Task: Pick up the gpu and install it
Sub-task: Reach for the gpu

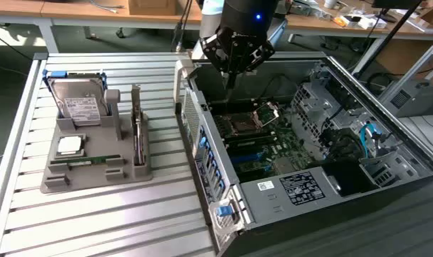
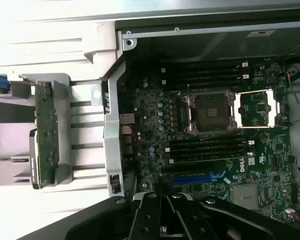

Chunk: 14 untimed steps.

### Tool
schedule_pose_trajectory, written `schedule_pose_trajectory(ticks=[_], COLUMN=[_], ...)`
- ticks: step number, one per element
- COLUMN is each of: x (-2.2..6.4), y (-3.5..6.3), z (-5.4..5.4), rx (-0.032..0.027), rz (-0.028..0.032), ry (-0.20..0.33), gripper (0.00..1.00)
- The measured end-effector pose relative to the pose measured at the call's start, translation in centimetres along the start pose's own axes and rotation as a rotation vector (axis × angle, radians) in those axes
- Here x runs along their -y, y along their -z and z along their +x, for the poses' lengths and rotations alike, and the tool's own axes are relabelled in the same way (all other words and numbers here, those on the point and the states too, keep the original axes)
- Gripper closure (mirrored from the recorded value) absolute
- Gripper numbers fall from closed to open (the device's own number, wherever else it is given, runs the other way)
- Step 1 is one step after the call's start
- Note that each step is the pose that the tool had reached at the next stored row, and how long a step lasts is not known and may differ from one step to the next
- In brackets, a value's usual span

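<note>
The gpu (image 1: 138, 134) stands on edge in a slot of the grey holder (image 1: 95, 179), its silver bracket at the far end. From the wrist view I see the gpu (image 2: 46, 132) edge-on, a green board outside the case wall. My gripper (image 1: 229, 80) hangs above the open computer case (image 1: 309, 187), over the motherboard's far side, well to the exterior view's right of the gpu. Its fingers (image 2: 152, 212) are shut together with nothing between them.
The holder also carries a hard drive (image 1: 77, 101), a processor chip (image 1: 70, 144) and a memory stick (image 1: 91, 159). Inside the case lie the open processor socket (image 2: 210, 112) and a blue card slot (image 2: 197, 178). The case's metal wall (image 2: 112, 130) separates holder and motherboard.
</note>
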State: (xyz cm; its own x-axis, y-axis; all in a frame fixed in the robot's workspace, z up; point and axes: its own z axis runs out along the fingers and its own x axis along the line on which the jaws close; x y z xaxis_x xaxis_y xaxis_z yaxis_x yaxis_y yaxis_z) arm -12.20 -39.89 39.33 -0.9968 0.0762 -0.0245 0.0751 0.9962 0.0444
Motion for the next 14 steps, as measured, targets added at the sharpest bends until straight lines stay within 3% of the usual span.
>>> schedule_pose_trajectory(ticks=[14], x=[0.06], y=[0.02], z=[0.78], rx=[0.0000], rz=[0.0000], ry=[0.000], gripper=[0.90])
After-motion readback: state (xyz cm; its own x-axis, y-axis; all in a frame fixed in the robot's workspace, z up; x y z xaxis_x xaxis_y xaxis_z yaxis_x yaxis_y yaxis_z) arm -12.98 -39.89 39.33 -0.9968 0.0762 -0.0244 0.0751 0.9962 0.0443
